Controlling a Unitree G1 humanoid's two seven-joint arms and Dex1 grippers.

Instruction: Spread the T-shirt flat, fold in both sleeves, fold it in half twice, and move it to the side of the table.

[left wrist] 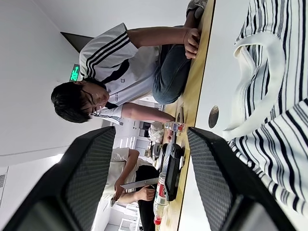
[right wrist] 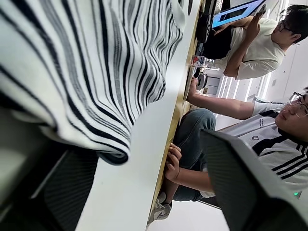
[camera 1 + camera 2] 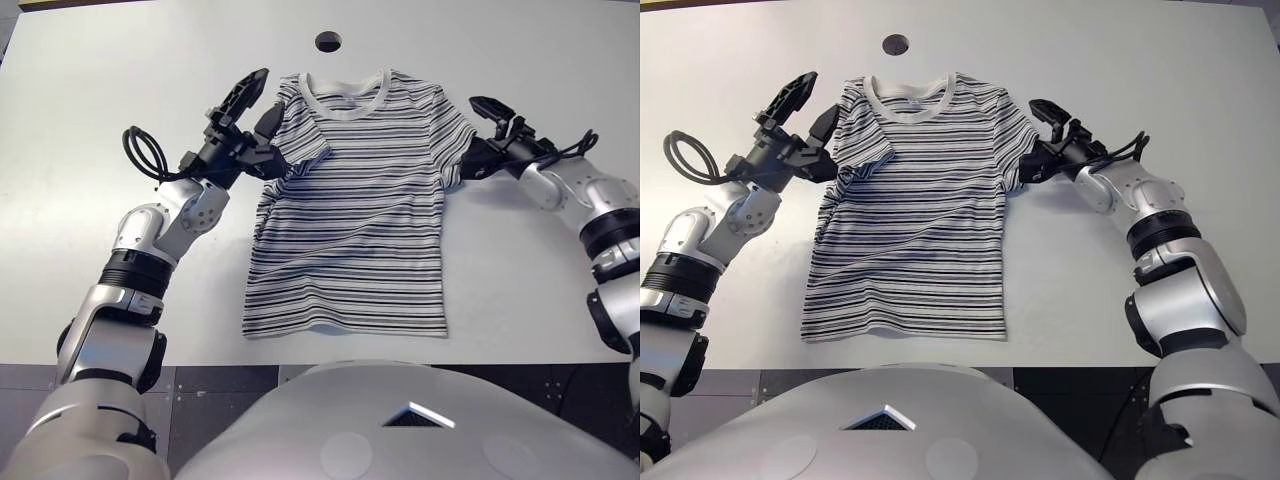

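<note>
The T-shirt [image 3: 350,230] lies flat mid-table [image 3: 90,80], collar away from us. Our left gripper [image 3: 262,98] has its jaws apart beside the left sleeve [image 3: 295,152] (rumpled inward). Our right gripper [image 3: 480,135], also apart, seems to have the right sleeve [image 3: 455,150] hem draped over its lower finger. We should pinch hems only and carry each sleeve inward, low.

Silver-grey arm shells [image 3: 150,230], black joint rings, black left tool [image 3: 267,92]; cable [image 3: 145,153] seemingly looping off its wrist.

White fabric T-shirt [image 3: 350,230] with thin black and grey horizontal stripes, plain white collar [image 3: 345,100], on matte white table [image 3: 100,80].
</note>
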